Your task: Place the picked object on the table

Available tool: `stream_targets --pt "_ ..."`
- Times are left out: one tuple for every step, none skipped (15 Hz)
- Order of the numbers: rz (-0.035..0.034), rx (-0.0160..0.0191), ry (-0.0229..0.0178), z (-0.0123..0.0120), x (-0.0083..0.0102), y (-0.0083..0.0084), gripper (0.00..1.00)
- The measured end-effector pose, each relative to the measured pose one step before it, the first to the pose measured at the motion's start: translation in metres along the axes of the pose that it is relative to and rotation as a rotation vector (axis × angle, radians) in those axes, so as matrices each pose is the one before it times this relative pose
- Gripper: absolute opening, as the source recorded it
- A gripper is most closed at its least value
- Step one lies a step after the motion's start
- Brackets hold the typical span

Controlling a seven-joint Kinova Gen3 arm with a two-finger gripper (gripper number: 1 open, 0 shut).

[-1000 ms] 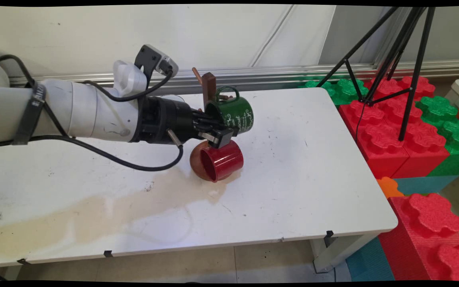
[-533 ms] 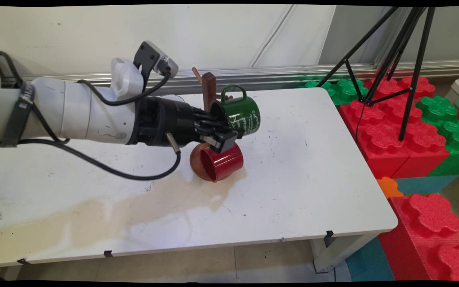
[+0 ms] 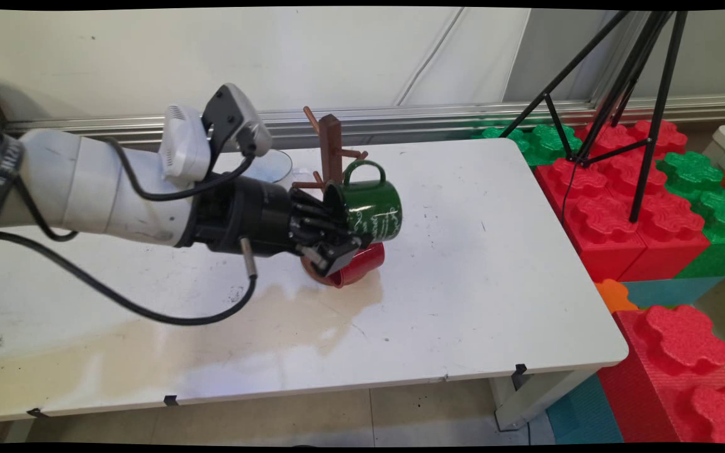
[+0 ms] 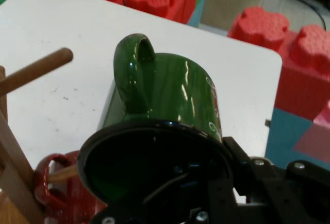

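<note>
Arm's shifted sideways since a second ago; gripper (image 3: 337, 242) clamps the green mug (image 3: 372, 211) by its rim, at 3 o'clock of the mug tree (image 3: 331, 148). Keep the handle peg-level.

Red and green foam blocks (image 3: 627, 189) and a black tripod (image 3: 620, 82) stand beside the white table (image 3: 494, 302).

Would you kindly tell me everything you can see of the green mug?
The green mug is glossy, like enamel or glazed ceramic, with white lettering on its side, a dark inside and a looped handle pointing up. It is held on its side above the table, mouth toward the gripper, which grips its rim, one finger inside. It hangs just over the red mug, beside the wooden mug tree; whether it touches either is unclear.
</note>
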Motion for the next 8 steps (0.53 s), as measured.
stream_targets --pt "0.01425 -0.00167 -0.01523 -0.00344 -0.0006 0.00033 0.0" --pt "0.01401 0.00038 -0.01629 -0.00436 -0.00021 0.00024 0.0" --pt "0.01052 -0.00013 -0.01726 -0.00516 -0.00039 0.00039 0.0" --pt "0.00839 0.00007 -0.01729 -0.0048 -0.00067 0.00027 0.0" --pt "0.00767 -0.00039 -0.02113 -0.00597 -0.00122 0.0002 0.0" --pt "0.0082 -0.00221 -0.02583 -0.00628 -0.00196 0.00021 0.0" --pt "0.00657 -0.00137 -0.02184 -0.00575 -0.00213 0.00004 0.0" --pt "0.00624 0.00144 -0.02536 -0.00685 -0.00319 -0.00034 0.0"
